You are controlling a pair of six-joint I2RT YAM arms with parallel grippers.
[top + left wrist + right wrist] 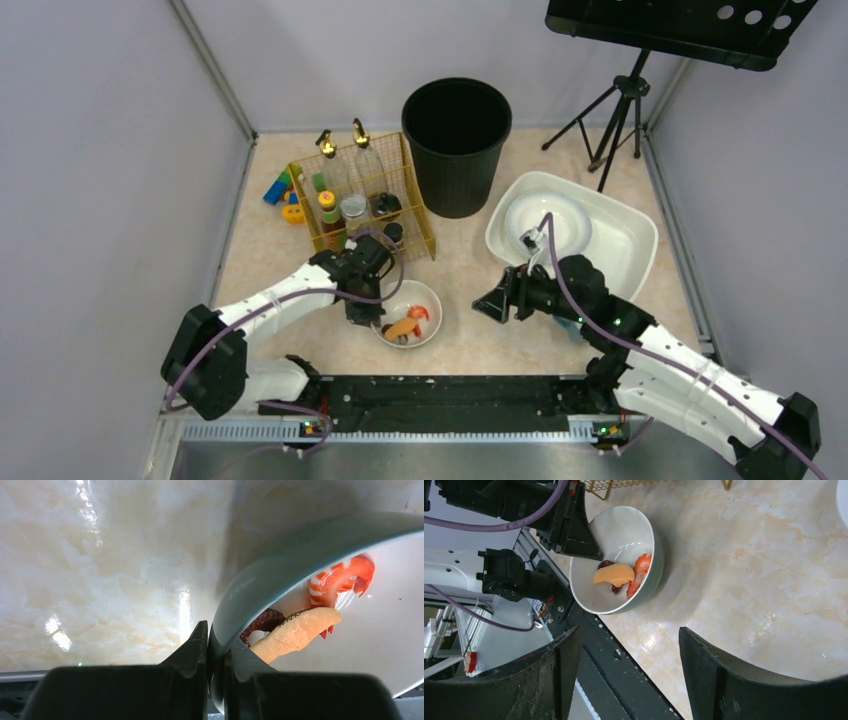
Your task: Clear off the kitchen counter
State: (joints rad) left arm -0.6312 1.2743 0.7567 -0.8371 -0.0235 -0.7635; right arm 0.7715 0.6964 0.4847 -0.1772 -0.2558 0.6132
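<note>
A white bowl [425,300] with a grey-green outer wall [260,580] stands on the beige kitchen counter [460,270] near its front edge. In it lie a red toy shrimp [345,577], an orange food piece [300,630] and a dark tentacle piece [265,620]. My left gripper [365,308] is shut on the bowl's left rim, one finger inside and one outside [215,640]. My right gripper [492,305] hovers open to the right of the bowl, holding nothing [630,635]; its view shows the bowl [656,565] ahead.
A black bin [456,140] stands at the back. A white tub [620,240] holding a white dish [545,225] is at the right. A yellow wire rack [365,195] of bottles and some toy blocks [282,190] are behind the left arm. A tripod [620,110] stands at the back right, and the black front rail [440,395] runs along the near edge.
</note>
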